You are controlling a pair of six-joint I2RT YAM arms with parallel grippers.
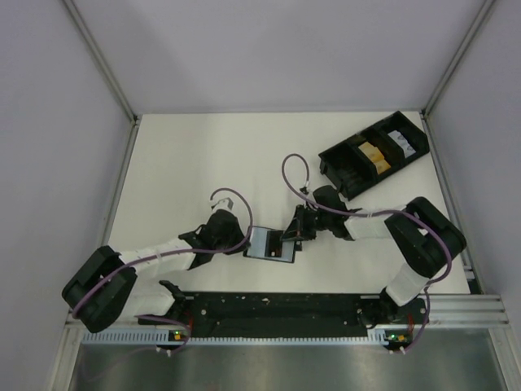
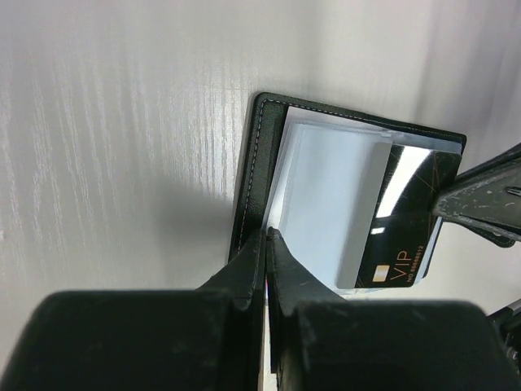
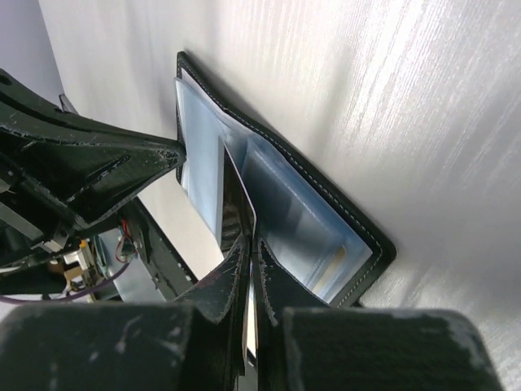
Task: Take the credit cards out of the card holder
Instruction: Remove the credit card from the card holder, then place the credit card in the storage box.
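The card holder [image 1: 265,243] lies open on the table between my two grippers, black outside with white stitching [image 2: 248,171] and glossy blue-grey inside [image 3: 285,191]. My left gripper [image 1: 246,243] [image 2: 267,235] is shut on the holder's left edge, pinning it. A black credit card [image 2: 403,216] marked VIP sticks partway out of the right side. My right gripper [image 1: 295,235] [image 3: 251,243] is shut on that card [image 3: 238,199], which I see edge-on and tilted up from the holder. A yellowish strip [image 3: 332,267] shows inside the right pocket.
A long black compartmented tray [image 1: 373,153] sits at the back right, holding yellow and white items. White walls close in the table on the left, back and right. The arms' base rail [image 1: 269,308] runs along the near edge.
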